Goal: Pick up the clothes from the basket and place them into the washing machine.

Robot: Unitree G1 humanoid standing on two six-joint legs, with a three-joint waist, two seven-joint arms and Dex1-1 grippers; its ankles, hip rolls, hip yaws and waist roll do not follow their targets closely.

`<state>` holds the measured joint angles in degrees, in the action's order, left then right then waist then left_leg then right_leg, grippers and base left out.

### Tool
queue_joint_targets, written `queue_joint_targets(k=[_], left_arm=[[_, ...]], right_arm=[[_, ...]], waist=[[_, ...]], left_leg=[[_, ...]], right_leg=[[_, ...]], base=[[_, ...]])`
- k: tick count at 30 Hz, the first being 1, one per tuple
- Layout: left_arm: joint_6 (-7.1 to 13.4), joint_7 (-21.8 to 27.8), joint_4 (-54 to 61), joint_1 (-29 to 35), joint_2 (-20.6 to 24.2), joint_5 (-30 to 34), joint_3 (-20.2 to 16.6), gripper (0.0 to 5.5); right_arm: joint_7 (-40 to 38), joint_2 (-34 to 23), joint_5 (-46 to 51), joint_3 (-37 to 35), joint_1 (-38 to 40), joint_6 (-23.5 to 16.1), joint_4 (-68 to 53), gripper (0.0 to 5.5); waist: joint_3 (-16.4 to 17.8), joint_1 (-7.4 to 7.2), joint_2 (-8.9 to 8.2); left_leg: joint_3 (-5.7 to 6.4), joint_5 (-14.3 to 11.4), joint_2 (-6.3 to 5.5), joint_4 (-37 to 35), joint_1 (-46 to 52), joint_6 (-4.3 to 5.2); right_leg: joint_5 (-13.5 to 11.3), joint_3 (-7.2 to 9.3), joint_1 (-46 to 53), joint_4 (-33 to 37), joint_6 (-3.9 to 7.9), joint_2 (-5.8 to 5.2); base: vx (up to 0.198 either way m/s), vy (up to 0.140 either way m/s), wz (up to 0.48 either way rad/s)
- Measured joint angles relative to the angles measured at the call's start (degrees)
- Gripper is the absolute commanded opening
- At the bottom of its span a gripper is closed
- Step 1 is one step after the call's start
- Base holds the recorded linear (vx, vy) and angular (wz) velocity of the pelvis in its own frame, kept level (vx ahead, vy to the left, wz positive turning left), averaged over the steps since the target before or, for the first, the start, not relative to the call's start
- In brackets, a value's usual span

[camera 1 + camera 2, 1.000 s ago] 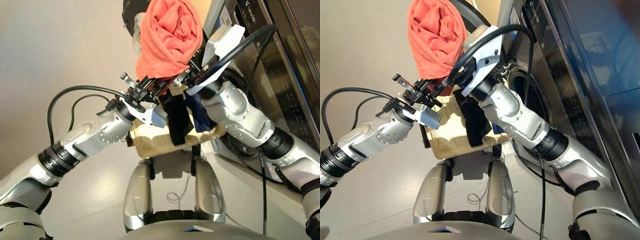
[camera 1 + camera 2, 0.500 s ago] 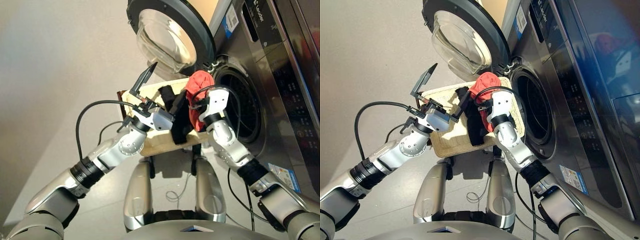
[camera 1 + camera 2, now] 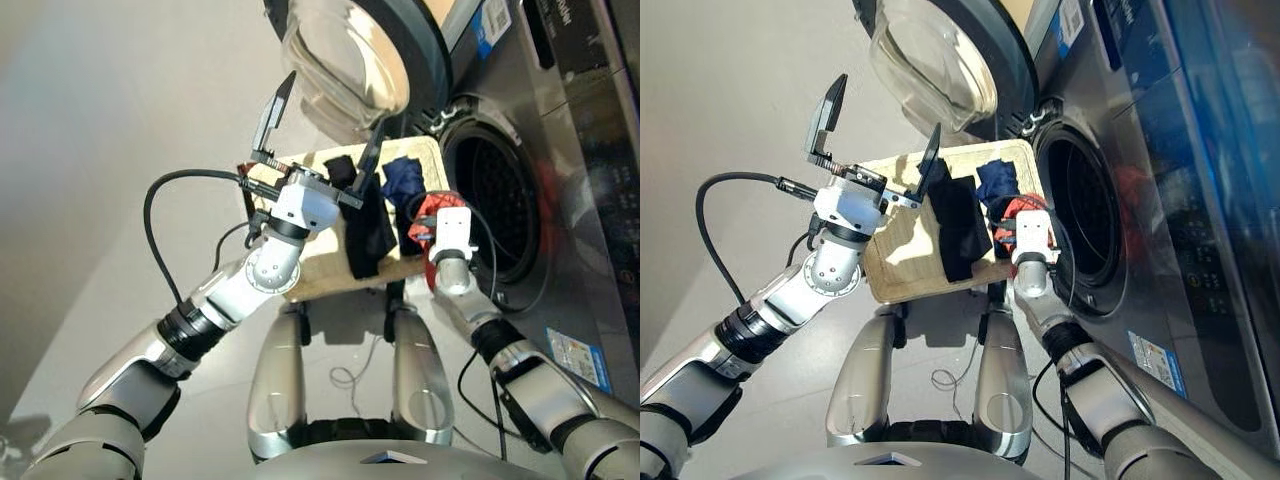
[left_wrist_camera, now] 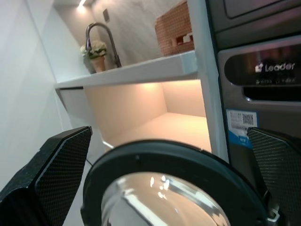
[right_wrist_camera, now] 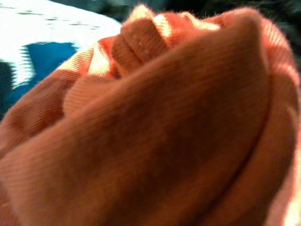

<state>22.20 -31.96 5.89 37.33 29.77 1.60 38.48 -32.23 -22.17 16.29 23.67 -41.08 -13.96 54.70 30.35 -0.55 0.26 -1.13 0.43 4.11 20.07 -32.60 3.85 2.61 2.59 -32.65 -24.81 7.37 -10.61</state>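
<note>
From the head views we read the step as carrying the coral-red garment [image 3: 432, 212] into the drum: our right gripper [image 3: 428, 228] is clamped on it just beside the washing machine [image 3: 560, 200], at the mouth of the round drum opening [image 3: 495, 215]. To do it well, we judge we should push the bundle well past the rim before letting go, so no cloth hangs over the lip. Our left gripper [image 3: 322, 130] hangs spread wide and empty above the cream wicker basket [image 3: 320, 275], where the black garment [image 3: 368, 232] lies inside and the navy blue garment [image 3: 405, 180] lies just beside our right gripper. The right fingers themselves are hidden under cloth. In the left wrist view, our fingers [image 4: 51, 176] stand well apart, framing the open porthole door [image 4: 169, 188] with nothing between them. In the right wrist view, coral-red cloth fills nearly everything; we cannot make out the fingers or how deep the drum lies ahead.
</note>
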Motion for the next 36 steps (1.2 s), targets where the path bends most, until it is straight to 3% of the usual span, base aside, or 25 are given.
queue_joint_targets(k=[4,7,15,25,26,27,28,36], left_arm=[[0.0,-0.9,1.8,0.9,0.5,-0.4,0.7,5.50],[-0.1,-1.7,3.2,1.0,0.6,-0.5,0.9,5.50],[-1.1,-1.5,4.0,-0.2,3.5,-0.9,1.4,5.50],[-2.5,-2.0,5.8,-0.4,7.3,-0.8,0.8,5.50],[-2.6,-2.2,5.8,-0.4,7.3,-0.9,0.8,5.50],[-2.6,-2.2,5.8,-0.4,7.5,-0.8,0.7,5.50],[-2.7,-2.3,5.8,-0.4,7.7,-0.8,0.7,5.50],[-2.7,-2.3,5.8,-0.3,8.0,-0.9,0.5,5.50]], right_arm=[[-3.1,-3.4,-1.5,-1.6,-4.9,1.0,5.2,0.00],[-5.2,-7.5,-1.6,-3.1,-8.8,1.7,8.1,0.00],[-6.2,-17.2,-0.9,-4.7,-10.5,2.6,11.6,0.00],[-8.2,-22.4,1.0,-6.1,-16.4,3.5,13.9,0.00],[-8.6,-22.6,1.3,-6.2,-16.5,3.4,13.9,1.62],[-8.7,-22.8,1.6,-6.2,-16.5,3.4,14.0,2.35],[-8.8,-22.9,2.2,-6.2,-16.6,3.4,14.0,5.50],[-6.9,-22.9,7.9,-6.2,-16.4,2.3,12.9,5.50]], waist=[[0.0,1.02,-0.10],[0.1,0.93,-0.16],[0.2,0.87,-0.43],[0.3,0.66,-0.56],[0.3,0.67,-0.56],[0.3,0.71,-0.56],[0.3,0.72,-0.57],[0.3,0.58,-0.59]], left_leg=[[1.72,-1.0,-0.69,5.3,-6.3,0.21],[2.98,-1.6,-1.25,10.1,-13.3,0.19],[3.78,-2.3,-1.48,16.2,-24.5,0.28],[3.82,-2.6,-1.62,19.3,-31.3,-0.20],[3.77,-2.7,-1.69,19.2,-31.3,-0.25],[3.65,-2.7,-1.70,19.3,-31.3,-0.32],[3.48,-2.8,-1.69,19.3,-31.3,-0.40],[2.50,-3.5,-1.40,20.1,-31.3,-0.82]], right_leg=[[3.0,-0.46,-6.3,-7.0,-0.55,-0.47],[4.1,-0.65,-12.9,-12.1,-0.74,-0.82],[4.8,-1.32,-23.5,-18.1,-0.59,-0.91],[4.7,-1.94,-30.2,-20.4,-0.76,-0.91],[4.7,-2.04,-30.2,-20.4,-0.73,-0.95],[4.7,-2.19,-30.2,-20.3,-0.71,-0.95],[4.8,-2.39,-30.3,-20.3,-0.65,-0.96],[4.8,-3.05,-30.4,-20.2,-0.35,-0.89]], base=[[-0.069,-0.020,0.235],[-0.045,-0.018,0.139],[0.000,0.000,0.000],[0.000,0.000,0.000],[0.000,0.000,0.000],[0.000,0.000,0.000],[0.000,0.000,0.000],[0.000,0.000,0.000]])
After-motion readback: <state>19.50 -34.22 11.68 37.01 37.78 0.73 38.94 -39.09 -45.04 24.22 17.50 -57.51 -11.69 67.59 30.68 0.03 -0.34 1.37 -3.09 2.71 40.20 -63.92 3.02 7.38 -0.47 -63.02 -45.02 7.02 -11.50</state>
